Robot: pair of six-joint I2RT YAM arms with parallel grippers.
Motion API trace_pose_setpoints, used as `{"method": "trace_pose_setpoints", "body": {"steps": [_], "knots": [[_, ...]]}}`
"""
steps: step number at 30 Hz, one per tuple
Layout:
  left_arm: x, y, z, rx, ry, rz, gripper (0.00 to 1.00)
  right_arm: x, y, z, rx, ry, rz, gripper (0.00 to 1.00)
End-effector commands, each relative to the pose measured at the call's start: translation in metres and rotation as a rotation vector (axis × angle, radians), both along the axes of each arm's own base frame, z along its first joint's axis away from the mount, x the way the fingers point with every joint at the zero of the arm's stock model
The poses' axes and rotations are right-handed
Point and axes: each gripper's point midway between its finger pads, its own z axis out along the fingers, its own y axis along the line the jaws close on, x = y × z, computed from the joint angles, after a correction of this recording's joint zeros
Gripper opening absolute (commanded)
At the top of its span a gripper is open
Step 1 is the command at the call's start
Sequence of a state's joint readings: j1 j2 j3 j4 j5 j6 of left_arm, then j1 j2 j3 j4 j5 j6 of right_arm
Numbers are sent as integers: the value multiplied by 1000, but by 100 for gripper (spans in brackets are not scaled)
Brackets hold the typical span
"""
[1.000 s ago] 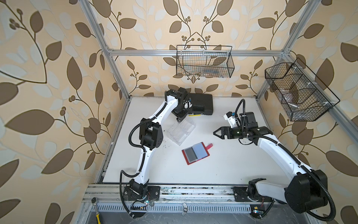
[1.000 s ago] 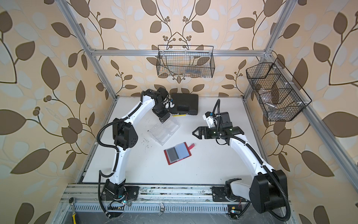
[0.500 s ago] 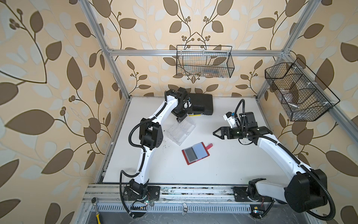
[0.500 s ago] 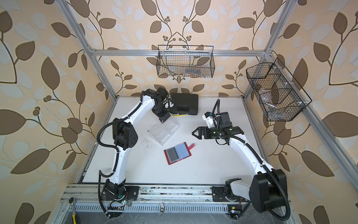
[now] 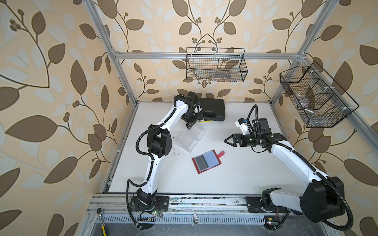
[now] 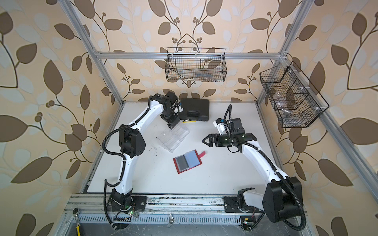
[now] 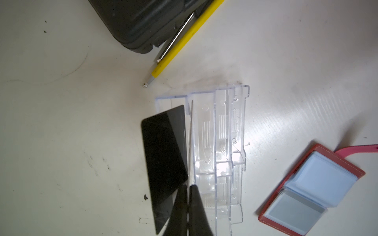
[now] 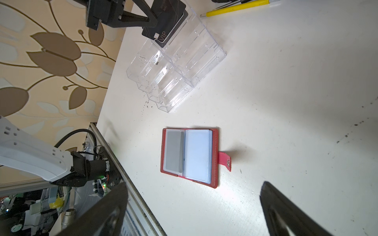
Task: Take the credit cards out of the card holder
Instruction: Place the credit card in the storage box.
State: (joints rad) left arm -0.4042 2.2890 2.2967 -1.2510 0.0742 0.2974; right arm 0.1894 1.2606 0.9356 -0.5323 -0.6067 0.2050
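Your cell is walled in beige wallpaper (image 5: 61,102) with a brown leaf print, behind an aluminium frame (image 5: 153,55). The white tabletop (image 5: 245,173) is scuffed, with dark specks. The back basket (image 5: 214,67), black wire, hangs on the rear bar. The side basket (image 5: 315,98) hangs on the right one. A slotted rail (image 5: 204,201) runs along the front. The light is even and soft.

White arms (image 5: 296,159), black joints (image 5: 158,141), ribbed black cables (image 5: 343,202).

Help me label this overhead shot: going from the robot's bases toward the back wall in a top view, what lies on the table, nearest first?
card holder → clear tray → black case
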Motion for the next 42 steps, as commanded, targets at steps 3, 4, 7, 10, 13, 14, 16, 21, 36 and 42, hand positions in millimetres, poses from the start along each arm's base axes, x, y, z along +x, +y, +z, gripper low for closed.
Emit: {"method": "trace_pose_setpoints", "body": {"steps": [3,4,7,10,13,14,16,21,36,42], "knots": [[2,3,33,-40,-60,28,0,1,2,4,14,1,14,100],[2,4,34,-35,-62,31,0,0,2,4,15,1,15,100],[2,7,35,-22,-66,46,0,0,2,4,12,0,17,100],[2,8,36,-25,-66,59,0,0,2,3,12,2,18,100],[3,8,41,-39,-84,73,0,0,2,3,12,4,18,100],[3,8,44,-44,-92,76,0,0,2,3,11,5,16,100],[3,8,48,-51,-104,82,0,0,2,3,10,3,16,100],[3,9,53,-56,-112,86,0,-1,1,2,7,4,14,100],[0,14,37,-35,-65,93,0,-3,1,-2,9,10,16,100],[-2,15,27,-21,-35,89,0,-4,1,-4,10,19,19,100]]}}
